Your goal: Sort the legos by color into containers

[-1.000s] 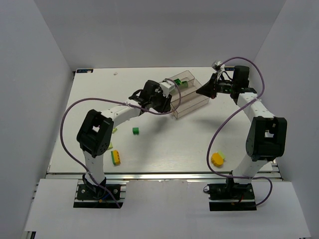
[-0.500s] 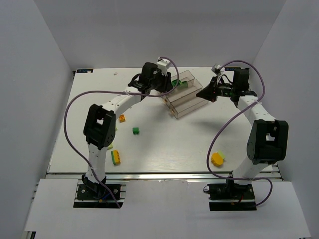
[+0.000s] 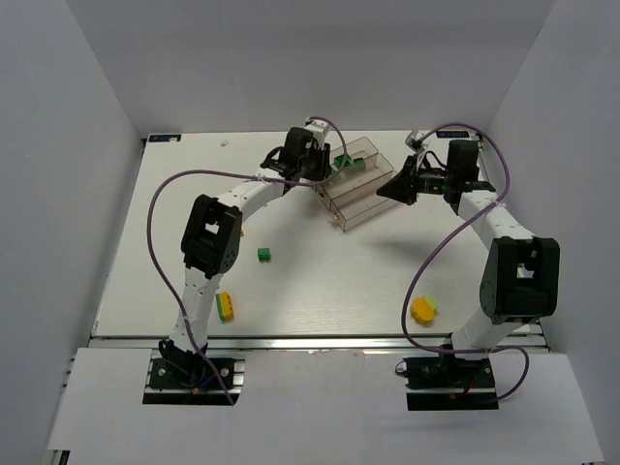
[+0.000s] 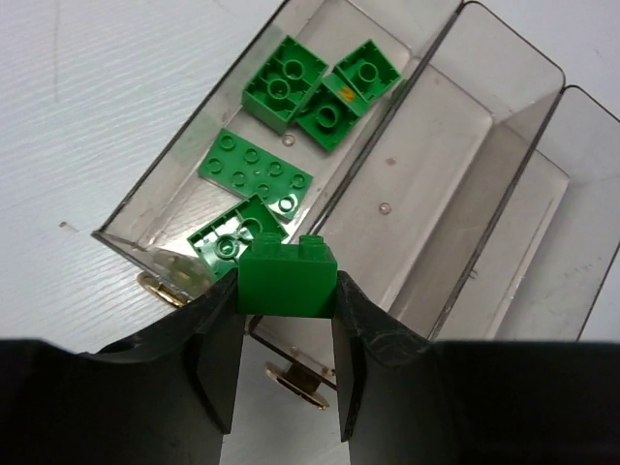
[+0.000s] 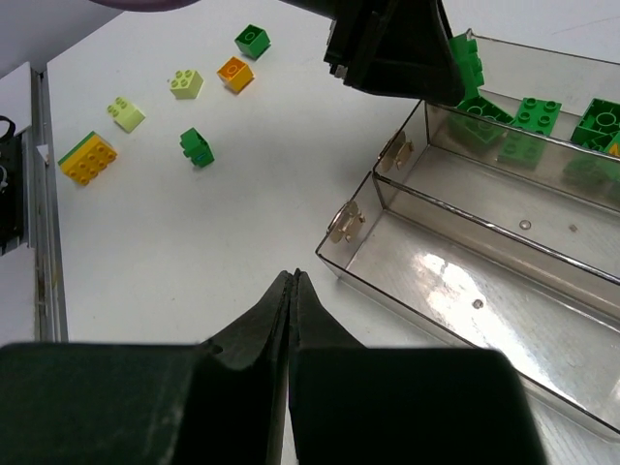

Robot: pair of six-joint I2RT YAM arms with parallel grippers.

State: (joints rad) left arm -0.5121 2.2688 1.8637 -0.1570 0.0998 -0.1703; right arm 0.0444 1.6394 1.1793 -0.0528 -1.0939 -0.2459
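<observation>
My left gripper point(image 4: 287, 291) is shut on a dark green brick point(image 4: 287, 281) and holds it above the near end of the tray of three clear troughs point(image 4: 441, 174). The trough under it holds several green bricks point(image 4: 257, 172). The other two troughs look bare. In the top view the left gripper point(image 3: 325, 167) is at the tray's point(image 3: 373, 201) left end. My right gripper point(image 5: 293, 276) is shut and empty, hovering beside the tray's corner point(image 5: 373, 199); it also shows in the top view point(image 3: 387, 187).
Loose bricks lie on the table: green point(image 5: 251, 40), orange point(image 5: 234, 72), two pale yellow-green point(image 5: 186, 83), dark green point(image 5: 196, 146), a yellow one with a green layer point(image 5: 87, 157). A yellow brick point(image 3: 422, 309) lies near the right arm's base.
My left gripper has swung away from me over the table to the tray's end, carrying the green brick. The right gripper has shifted slightly toward me.
</observation>
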